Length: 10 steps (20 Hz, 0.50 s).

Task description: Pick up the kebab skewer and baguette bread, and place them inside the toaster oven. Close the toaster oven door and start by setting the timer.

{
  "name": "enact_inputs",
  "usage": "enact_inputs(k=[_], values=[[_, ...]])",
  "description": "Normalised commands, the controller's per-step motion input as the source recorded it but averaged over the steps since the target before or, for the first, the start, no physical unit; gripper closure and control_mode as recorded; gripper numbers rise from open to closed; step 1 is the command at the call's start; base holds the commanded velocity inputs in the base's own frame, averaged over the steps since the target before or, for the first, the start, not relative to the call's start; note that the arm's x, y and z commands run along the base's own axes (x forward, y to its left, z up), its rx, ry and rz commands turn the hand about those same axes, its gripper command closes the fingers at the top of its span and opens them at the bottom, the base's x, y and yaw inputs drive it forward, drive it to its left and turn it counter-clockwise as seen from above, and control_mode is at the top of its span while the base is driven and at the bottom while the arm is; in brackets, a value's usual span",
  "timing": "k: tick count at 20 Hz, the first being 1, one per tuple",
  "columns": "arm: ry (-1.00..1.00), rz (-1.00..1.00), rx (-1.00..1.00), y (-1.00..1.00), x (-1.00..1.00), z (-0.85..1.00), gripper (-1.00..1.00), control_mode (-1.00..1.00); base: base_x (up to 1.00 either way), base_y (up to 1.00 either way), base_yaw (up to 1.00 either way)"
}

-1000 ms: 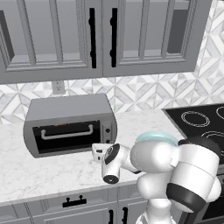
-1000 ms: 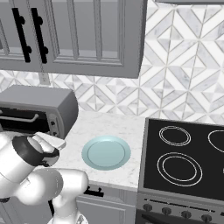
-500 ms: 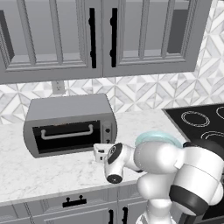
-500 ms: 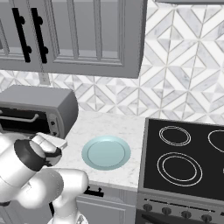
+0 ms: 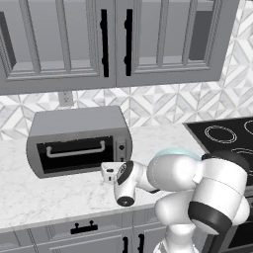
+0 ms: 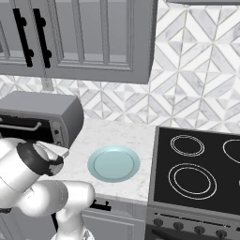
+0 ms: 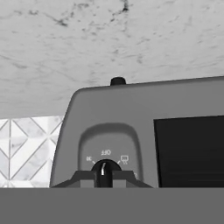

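Note:
The grey toaster oven (image 5: 74, 141) stands on the marble counter, and its dark glass door (image 5: 74, 154) with the silver bar handle is closed. My gripper (image 5: 112, 167) reaches low to the control panel at the oven's right end. The hand view is rolled upside down. In it, my gripper (image 7: 104, 177) is shut on a small black dial knob (image 7: 104, 167) with a white pointer mark. A second knob (image 7: 117, 81) pokes out further along the panel. From the right base view, the toaster oven (image 6: 42, 115) sits at the left behind my arm. The kebab skewer and the baguette bread are hidden.
A pale blue plate (image 6: 114, 163) lies on the counter between the oven and the black cooktop (image 6: 197, 168). Grey glass-front wall cabinets (image 5: 113, 39) hang above. A wall outlet (image 5: 65, 98) sits behind the oven. Drawer fronts run below the counter edge.
The fingers have closed onto the dial knob. The arm and hand have barely shifted, and the oven and plate stay put.

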Motion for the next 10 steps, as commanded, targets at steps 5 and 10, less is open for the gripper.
enact_inputs(k=[5,10], values=[[-0.05,0.0,0.09,0.0,0.01,0.0,1.0,-1.0,0.0,0.0,0.0],[-0.04,0.0,0.14,0.0,0.01,0.0,1.0,-1.0,0.0,0.0,0.0]])
